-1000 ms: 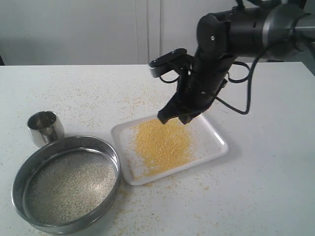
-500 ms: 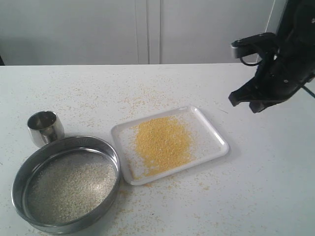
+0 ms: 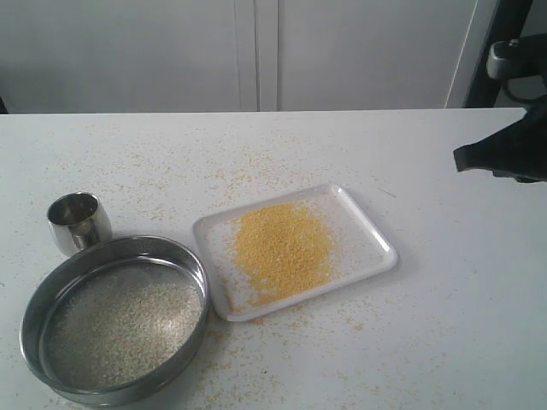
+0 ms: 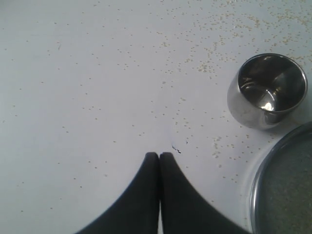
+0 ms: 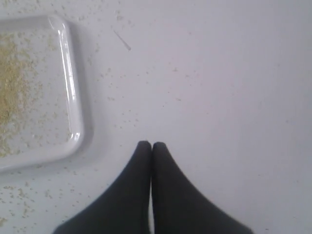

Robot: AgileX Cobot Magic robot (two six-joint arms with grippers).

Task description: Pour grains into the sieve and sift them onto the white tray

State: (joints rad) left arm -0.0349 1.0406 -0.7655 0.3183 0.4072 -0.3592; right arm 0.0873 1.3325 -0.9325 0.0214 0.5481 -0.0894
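Empty, jaws pressed together: left gripper (image 4: pixel 159 155) parked near the sieve (image 3: pixel 193 340), right gripper (image 5: pixel 151 144) moving away from the white tray (image 5: pixel 75 112), clear of its sifted grains (image 3: pixel 282 248), job seemingly done.

Matte white tabletop (image 3: pixel 444 342) across the foreground; backs onto a pale grey wall (image 3: pixel 128 51), split by narrow vertical seams (image 3: pixel 257 51) near the middle; lit softly, evenly.

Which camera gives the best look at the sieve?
The exterior view: the whole sieve shows, with pale grains on its mesh. The left wrist view catches only an arc of the sieve; the right wrist view shows none of it.
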